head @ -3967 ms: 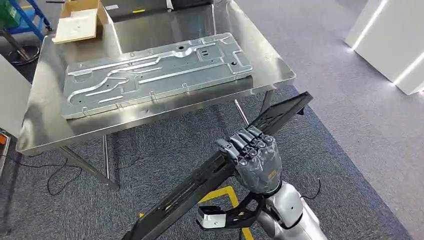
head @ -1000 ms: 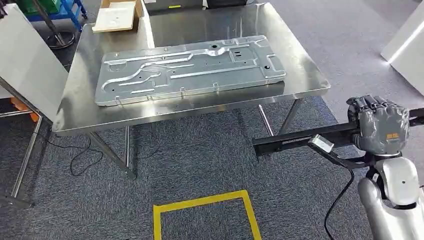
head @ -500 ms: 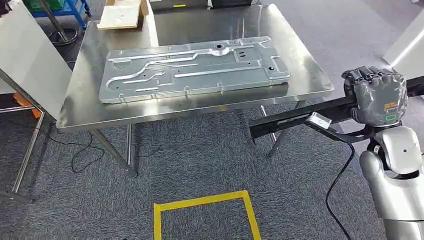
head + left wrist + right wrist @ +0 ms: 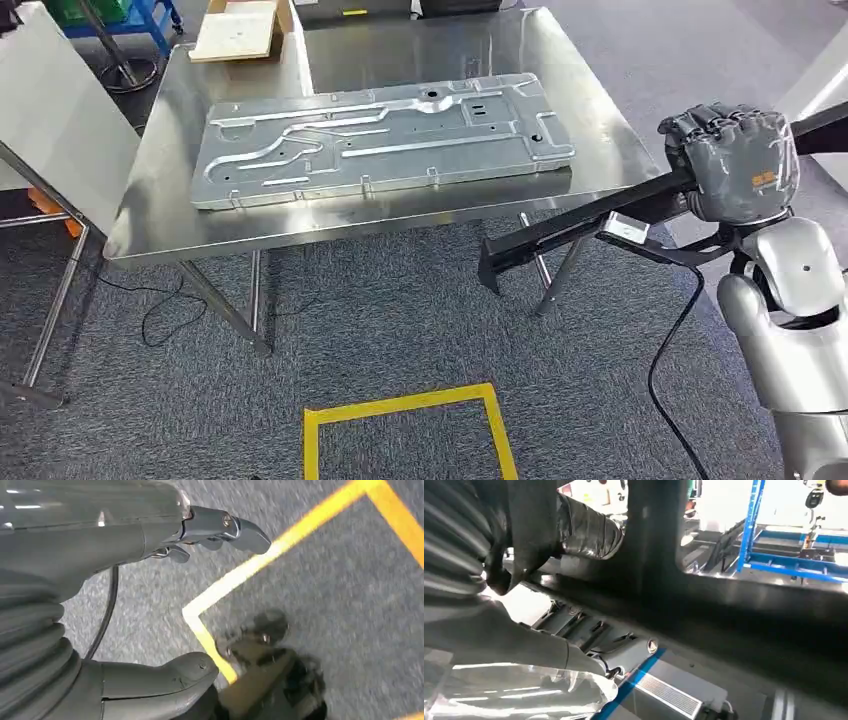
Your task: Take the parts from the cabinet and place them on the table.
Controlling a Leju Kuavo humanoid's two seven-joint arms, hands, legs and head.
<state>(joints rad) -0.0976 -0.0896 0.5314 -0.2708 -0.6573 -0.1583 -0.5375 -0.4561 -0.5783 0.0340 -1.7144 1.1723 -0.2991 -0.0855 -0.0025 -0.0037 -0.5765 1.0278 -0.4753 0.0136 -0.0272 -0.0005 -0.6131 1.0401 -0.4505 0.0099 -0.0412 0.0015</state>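
Since half a second ago the right hand [image 4: 735, 160] has risen and drawn closer to the table's [image 4: 600, 175] right edge, and the black bar [image 4: 580, 225] it grips now tilts more steeply, its free end lower and further left, in front of the table's near right leg.

Head view: the right hand is clamped around the bar, fingers wrapped over its top, with the silver forearm below it at the right side. The bar runs from beyond the picture's right edge down-left to a blunt end below the table's front edge; it hangs over the carpet, not touching the table top. A metal panel [image 4: 385, 135] lies flat along the middle of the table, its long side parallel to the front edge. A cardboard box [image 4: 240, 28] sits at the far left corner. Yellow tape [image 4: 400, 405] marks a square on the carpet in front of the table.

Left wrist view: the left hand [image 4: 200, 595] holds nothing, thumb and fingers spread apart, above grey carpet crossed by the yellow tape.

Right wrist view: the right hand's fingers [image 4: 584, 527] curl around the bar, which crosses the picture as a dark band. A blue rack [image 4: 769, 545] stands behind it.
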